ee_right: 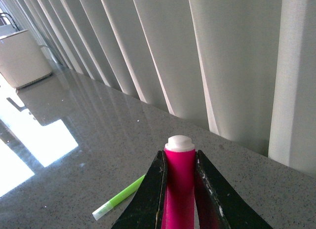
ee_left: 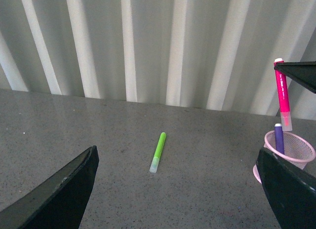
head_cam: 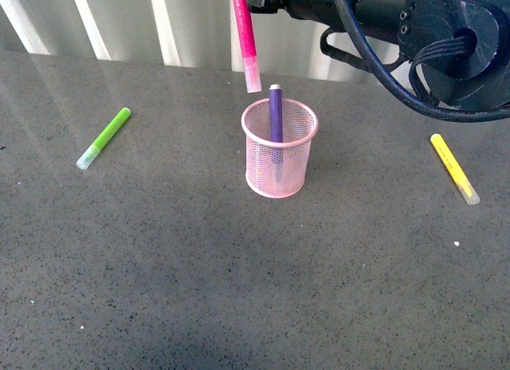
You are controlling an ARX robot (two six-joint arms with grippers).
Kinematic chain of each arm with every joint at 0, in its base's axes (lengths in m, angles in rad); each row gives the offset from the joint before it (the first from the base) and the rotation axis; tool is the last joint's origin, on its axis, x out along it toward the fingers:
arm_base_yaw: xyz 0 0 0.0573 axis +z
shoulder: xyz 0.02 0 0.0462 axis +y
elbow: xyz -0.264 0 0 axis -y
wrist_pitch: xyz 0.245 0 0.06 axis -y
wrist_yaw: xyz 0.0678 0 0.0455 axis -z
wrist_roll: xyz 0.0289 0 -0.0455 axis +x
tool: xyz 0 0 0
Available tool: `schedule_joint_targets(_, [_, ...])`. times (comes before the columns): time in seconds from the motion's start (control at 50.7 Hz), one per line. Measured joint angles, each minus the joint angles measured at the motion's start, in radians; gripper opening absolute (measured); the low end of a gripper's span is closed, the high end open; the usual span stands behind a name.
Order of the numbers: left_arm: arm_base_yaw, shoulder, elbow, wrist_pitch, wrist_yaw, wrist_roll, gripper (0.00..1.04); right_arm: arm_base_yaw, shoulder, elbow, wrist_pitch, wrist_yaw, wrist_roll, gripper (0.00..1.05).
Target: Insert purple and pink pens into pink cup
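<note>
The pink cup (head_cam: 279,151) stands mid-table with the purple pen (head_cam: 276,113) upright inside it. The pink pen (head_cam: 245,37) hangs nearly vertical, clear cap down, just above and behind the cup's left rim. My right gripper (ee_right: 179,162) is shut on its barrel, the white end poking out between the fingers. From the left wrist view the pink pen (ee_left: 283,93) hovers over the cup (ee_left: 291,147) holding the purple pen (ee_left: 279,138). My left gripper (ee_left: 177,189) is open and holds nothing, well to the left of the cup.
A lime-green marker (head_cam: 103,137) lies on the table left of the cup. A yellow marker (head_cam: 454,167) lies at the right. The right arm (head_cam: 414,35) and its cables fill the upper right. A ribbed white wall backs the grey table.
</note>
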State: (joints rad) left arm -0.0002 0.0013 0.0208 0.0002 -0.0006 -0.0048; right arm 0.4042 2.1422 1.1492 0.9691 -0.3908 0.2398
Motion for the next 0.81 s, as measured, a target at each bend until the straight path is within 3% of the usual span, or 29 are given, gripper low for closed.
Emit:
schedule_joint_targets(0.138, [0.000,0.000,0.000,0.000,0.000,0.000,0.98,-0.006,0.013,0.000,-0.003,0.003,0.000,0.11])
schedule_joint_targets(0.71, [0.000,0.000,0.000,0.000,0.000,0.000,0.98,-0.052,0.014,0.000,0.006,0.007,0.031,0.99])
schedule_joint_targets(0.808, [0.000,0.000,0.000,0.000,0.000,0.000,0.98,-0.056,0.014,0.000,0.013,0.016,0.033,0.97])
